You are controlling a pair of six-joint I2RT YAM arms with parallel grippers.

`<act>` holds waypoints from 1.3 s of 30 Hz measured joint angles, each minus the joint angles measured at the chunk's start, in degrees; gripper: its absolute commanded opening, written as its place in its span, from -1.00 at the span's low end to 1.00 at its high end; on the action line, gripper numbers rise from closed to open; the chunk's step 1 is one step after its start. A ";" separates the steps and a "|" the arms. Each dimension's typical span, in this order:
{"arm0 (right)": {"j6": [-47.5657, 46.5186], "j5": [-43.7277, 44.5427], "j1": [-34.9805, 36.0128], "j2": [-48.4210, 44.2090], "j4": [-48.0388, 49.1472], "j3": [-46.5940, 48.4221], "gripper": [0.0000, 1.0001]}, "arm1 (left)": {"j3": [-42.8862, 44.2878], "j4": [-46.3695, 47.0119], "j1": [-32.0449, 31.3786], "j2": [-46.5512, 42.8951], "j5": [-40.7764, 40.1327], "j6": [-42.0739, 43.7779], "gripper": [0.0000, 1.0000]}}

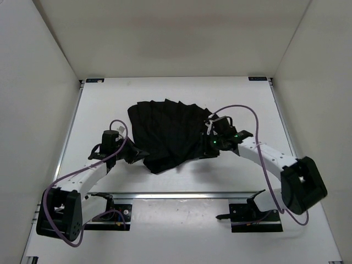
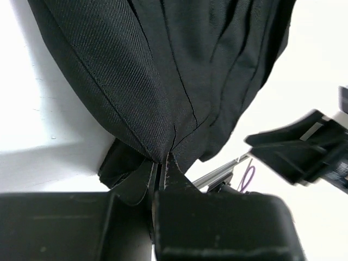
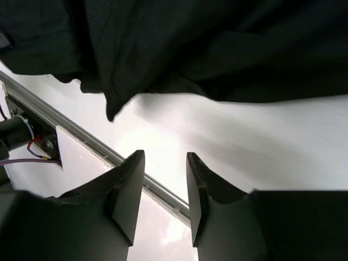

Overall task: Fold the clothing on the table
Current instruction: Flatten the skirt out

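The clothing (image 1: 170, 132) is a black pleated garment lying bunched on the middle of the white table (image 1: 110, 104). My left gripper (image 1: 144, 156) is at the garment's near-left edge. In the left wrist view it (image 2: 161, 163) is shut on a gathered pinch of the clothing (image 2: 163, 65), which fans out above the fingertips. My right gripper (image 1: 206, 149) is at the garment's right side. The right wrist view shows it (image 3: 166, 157) open with nothing between the fingers, above bare table (image 3: 244, 141), and the hem of the clothing (image 3: 217, 49) lies just beyond its tips.
A metal rail (image 1: 187, 194) runs along the near side of the table, with both arm bases (image 1: 113, 214) (image 1: 253, 212) in front of it. White walls enclose left, right and back. The right arm (image 2: 304, 152) shows at the right of the left wrist view.
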 measured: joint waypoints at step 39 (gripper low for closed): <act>11.63 5.49 9.22 16.06 -0.61 12.39 -1.00 | -2.10 -1.42 1.53 -4.20 0.66 0.59 -0.16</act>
